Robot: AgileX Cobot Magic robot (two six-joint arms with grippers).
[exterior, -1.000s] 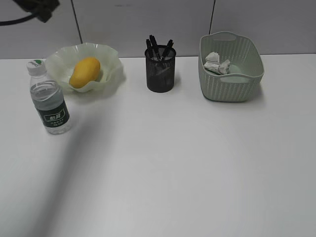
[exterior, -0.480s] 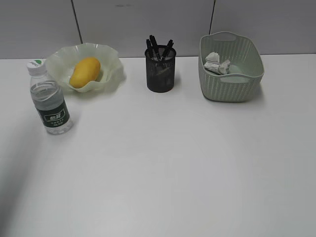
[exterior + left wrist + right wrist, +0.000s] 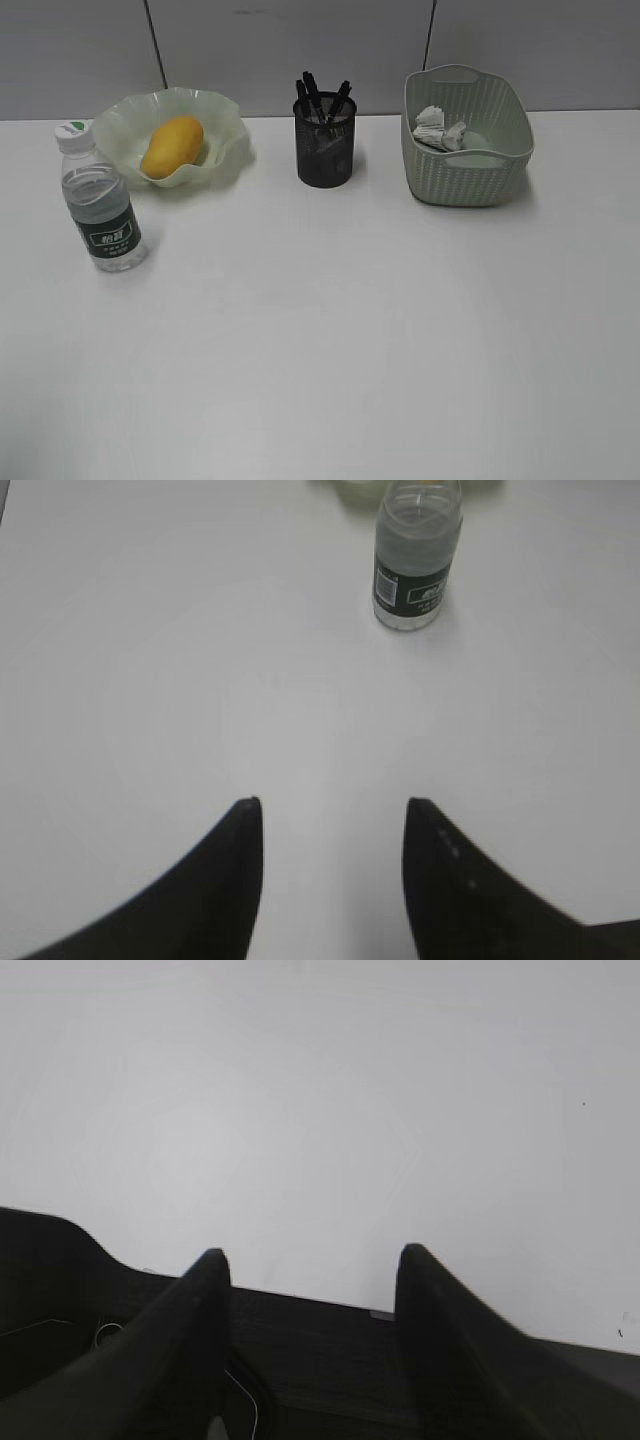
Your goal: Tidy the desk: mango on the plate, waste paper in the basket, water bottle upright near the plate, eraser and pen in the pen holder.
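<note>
Standing upright by the tabletop's left edge, the water bottle [image 3: 99,197] sits just in front of the ruffled plate [image 3: 225,135] cradling the mango [image 3: 171,145]. Pens fill the pen holder [image 3: 325,145] at the back edge; waste paper [image 3: 438,128] lies in the basket [image 3: 470,170]. Both the left gripper [image 3: 332,815] and right gripper [image 3: 310,1260] hang spread apart, empty. Everything looks sorted, I reckon.

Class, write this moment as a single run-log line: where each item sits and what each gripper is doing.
mango: on plate | paper: in basket | bottle: upright beside plate | pens: in holder | left gripper: open, empty | right gripper: open, empty
</note>
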